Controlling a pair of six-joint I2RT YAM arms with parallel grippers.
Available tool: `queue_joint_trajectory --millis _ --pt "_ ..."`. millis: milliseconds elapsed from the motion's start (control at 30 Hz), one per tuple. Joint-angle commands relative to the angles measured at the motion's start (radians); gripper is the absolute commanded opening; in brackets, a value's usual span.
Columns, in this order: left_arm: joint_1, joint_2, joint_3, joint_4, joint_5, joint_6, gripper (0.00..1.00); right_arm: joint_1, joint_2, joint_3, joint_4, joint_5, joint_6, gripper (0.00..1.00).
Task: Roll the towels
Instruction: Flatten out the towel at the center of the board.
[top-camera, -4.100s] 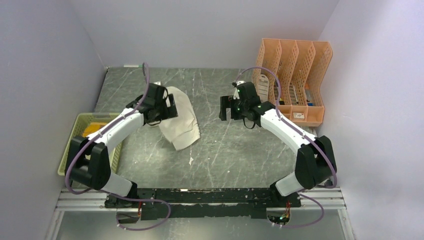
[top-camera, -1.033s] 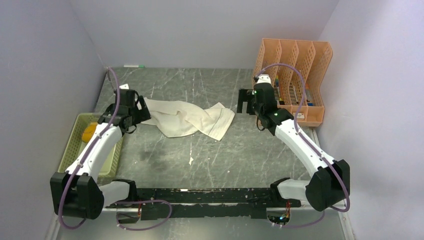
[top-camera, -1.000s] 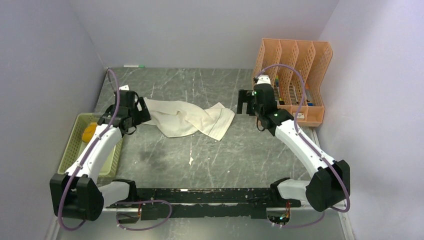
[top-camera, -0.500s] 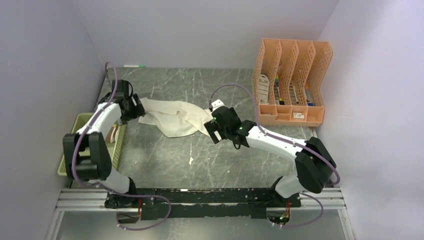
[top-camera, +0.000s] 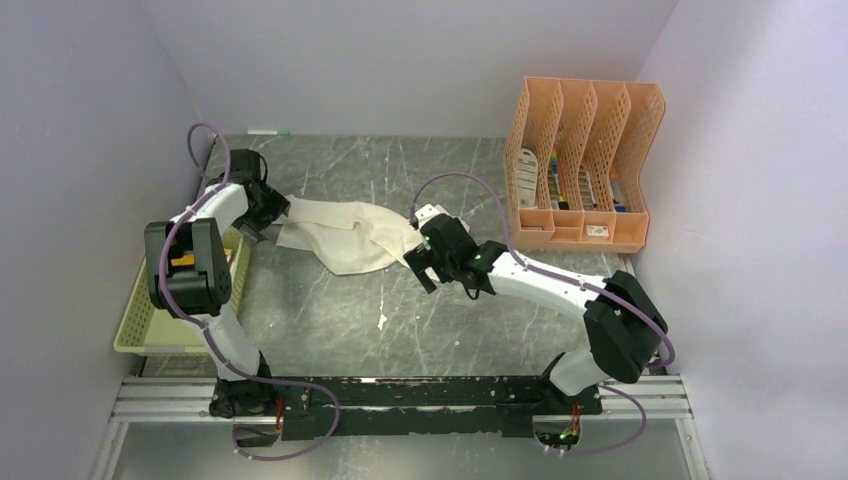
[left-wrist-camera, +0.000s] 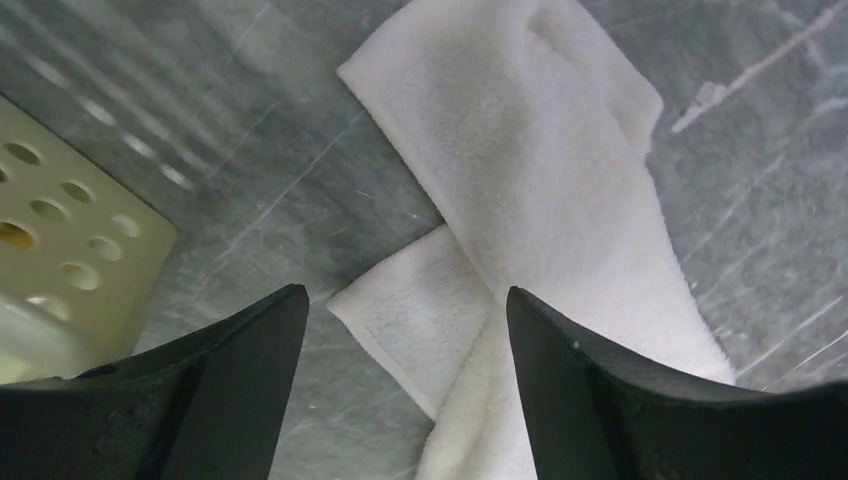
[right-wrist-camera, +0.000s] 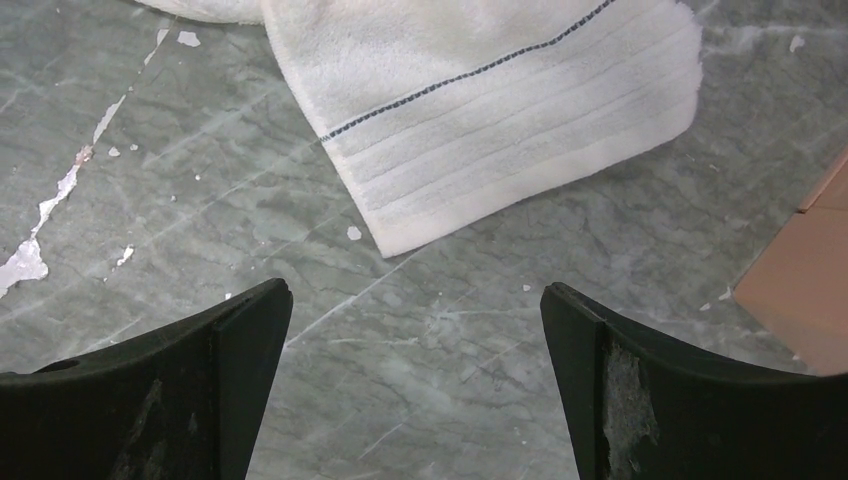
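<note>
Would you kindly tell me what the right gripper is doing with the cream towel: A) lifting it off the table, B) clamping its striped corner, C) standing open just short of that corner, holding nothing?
C: in the right wrist view the right gripper is open with only bare table between its jaws, and the cream towel lies just beyond them.

The gripper (right-wrist-camera: 415, 295), jaws apart, hangs just short of the cream towel (right-wrist-camera: 500, 110).

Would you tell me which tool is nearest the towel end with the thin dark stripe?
The right tool, facing the towel's striped, banded end; the left tool faces its plain end beside the yellow-green basket.
</note>
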Motion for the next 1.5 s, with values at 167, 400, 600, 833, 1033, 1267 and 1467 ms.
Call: queue_joint_trajectory --millis 167,400,600,833,1033,1267,1467 --pt "0.014 0.029 -0.028 0.082 -0.063 -0.347 0.75 0.004 0.016 -0.004 0.047 -0.042 -0.004 0.98" --pt "0.025 0.075 0.056 -0.021 -0.219 -0.442 0.76 0.004 0.013 -0.006 0.055 -0.061 -0.006 0.98" --pt "0.036 0.127 0.095 -0.035 -0.287 -0.528 0.72 0.004 -0.002 -0.006 0.048 -0.066 -0.005 0.98" --pt "0.036 0.225 0.186 0.0 -0.285 -0.565 0.59 0.005 -0.029 -0.006 0.037 -0.064 -0.004 0.98" --pt "0.032 0.322 0.303 -0.088 -0.308 -0.559 0.55 0.005 -0.051 -0.009 0.031 -0.062 -0.004 0.98" --pt "0.031 0.349 0.257 -0.009 -0.29 -0.495 0.45 0.003 -0.045 -0.011 0.038 -0.067 -0.001 0.98" --pt "0.031 0.35 0.19 0.134 -0.236 -0.383 0.07 -0.016 0.027 0.01 0.008 -0.064 0.007 0.98"
